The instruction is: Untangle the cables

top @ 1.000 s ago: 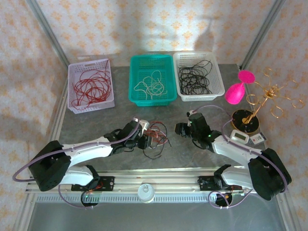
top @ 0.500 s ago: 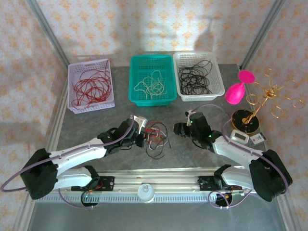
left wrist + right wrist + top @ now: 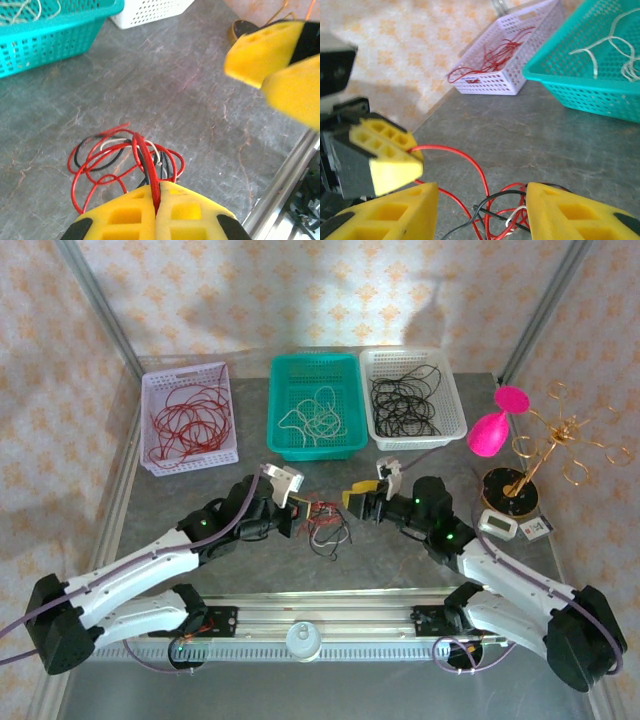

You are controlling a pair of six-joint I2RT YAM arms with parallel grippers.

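Observation:
The cables (image 3: 326,524) lie as a small tangle of red, black and white wires on the grey table between the two arms. My left gripper (image 3: 289,510) is at the tangle's left edge. Its yellow fingers (image 3: 156,194) are shut on a red cable that loops out over the bunch (image 3: 120,152). My right gripper (image 3: 353,500) sits at the tangle's upper right, its fingers open. In the right wrist view the right gripper (image 3: 482,200) straddles the bunch (image 3: 512,212) without touching it, and the left gripper's fingers (image 3: 385,155) hold the red loop just ahead.
Three baskets stand at the back: lavender (image 3: 225,410) with red wires, teal (image 3: 352,430) with white wires, white (image 3: 450,405) with black wires. A pink object (image 3: 492,430), a gold wire stand (image 3: 545,450) and a small white device (image 3: 498,526) sit at the right.
The left arm has risen, its gripper now shut on the red cable. The right gripper has swung left to the bunch with its yellow fingers apart. The tangle has drawn slightly tighter.

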